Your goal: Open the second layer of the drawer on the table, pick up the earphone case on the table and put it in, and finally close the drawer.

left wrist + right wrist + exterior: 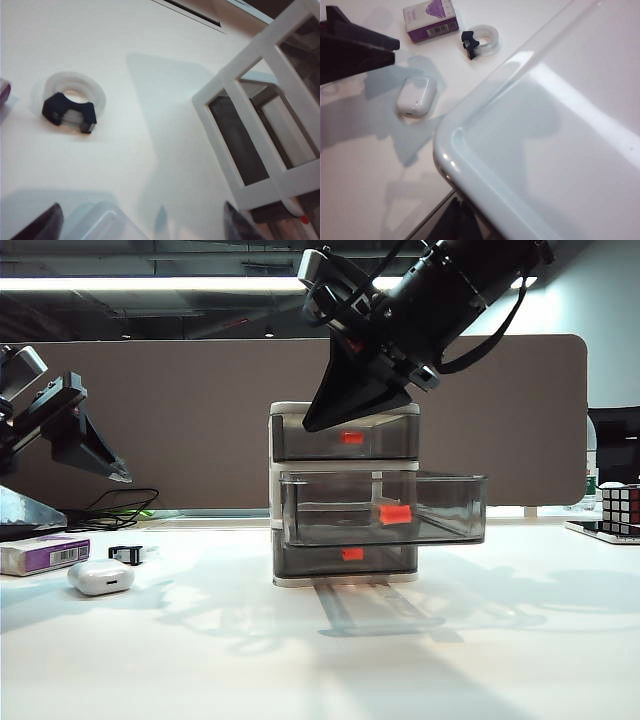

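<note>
The earphone case [100, 577] lies on the white desk [450, 640] at the left, beside a purple-and-white box [44, 554], well apart from the drawer [344, 500], whose second layer [385, 508] stands pulled out. The left claw [85, 455] hangs above the case with fingers apart. The right claw [350, 405] hovers at the drawer's top; its opening cannot be told.

The desk [520, 640] is smooth white, faintly sheeny, taking soft shadows. The drawer [344, 410] has a glossy white-grey plastic frame that catches bright highlights; its trays, like the pulled-out second layer of the drawer [440, 502], are smoky translucent grey plastic with opaque red-orange handles. The earphone case [100, 577] is glossy white plastic. Near it lie a printed purple-and-white cardboard box [43, 554] and a clear tape roll [487, 39] in a matt black clip. Both the left end effector [95, 453] and the right end effector [350, 400] are matt black.
</note>
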Action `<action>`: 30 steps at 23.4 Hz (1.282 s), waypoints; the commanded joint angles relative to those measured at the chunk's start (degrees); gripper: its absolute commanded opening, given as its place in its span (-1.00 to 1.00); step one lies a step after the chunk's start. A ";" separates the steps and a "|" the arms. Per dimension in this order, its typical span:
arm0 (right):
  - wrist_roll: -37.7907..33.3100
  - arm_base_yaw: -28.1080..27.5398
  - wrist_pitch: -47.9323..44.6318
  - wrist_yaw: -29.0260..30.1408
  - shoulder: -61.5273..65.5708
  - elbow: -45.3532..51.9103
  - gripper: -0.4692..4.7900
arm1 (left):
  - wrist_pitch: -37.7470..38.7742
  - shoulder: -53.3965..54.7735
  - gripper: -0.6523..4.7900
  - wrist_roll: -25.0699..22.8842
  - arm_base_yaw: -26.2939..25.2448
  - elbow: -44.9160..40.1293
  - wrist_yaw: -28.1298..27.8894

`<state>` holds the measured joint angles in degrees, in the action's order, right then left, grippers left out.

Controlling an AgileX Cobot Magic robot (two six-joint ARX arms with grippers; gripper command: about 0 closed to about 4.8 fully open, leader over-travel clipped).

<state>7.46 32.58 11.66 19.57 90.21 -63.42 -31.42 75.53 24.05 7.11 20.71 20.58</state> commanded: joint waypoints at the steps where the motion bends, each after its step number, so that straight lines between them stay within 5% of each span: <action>1: -0.17 -0.04 -1.22 0.92 -0.33 -0.81 -0.84 | 3.15 -0.13 0.73 -6.88 -0.15 0.68 2.23; 4: -0.26 0.00 -0.79 1.62 -0.35 -0.79 -0.84 | 7.93 -0.13 1.00 -18.16 -0.13 0.61 2.75; 10: -1.55 0.00 -0.81 3.72 -0.39 -0.76 -0.84 | 10.78 -0.11 1.00 -30.86 -0.09 0.57 0.48; 27: -1.84 0.00 -2.95 6.10 -0.44 -0.79 -0.84 | -1.11 12.72 1.00 -33.92 -0.04 0.70 4.94; 30: -1.95 0.00 -2.95 6.10 -0.44 -0.79 -0.84 | -2.25 13.11 0.81 -33.90 -0.04 0.72 5.31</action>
<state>5.72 32.56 9.74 25.34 90.17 -63.92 -32.60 88.44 -9.65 7.14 21.39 25.32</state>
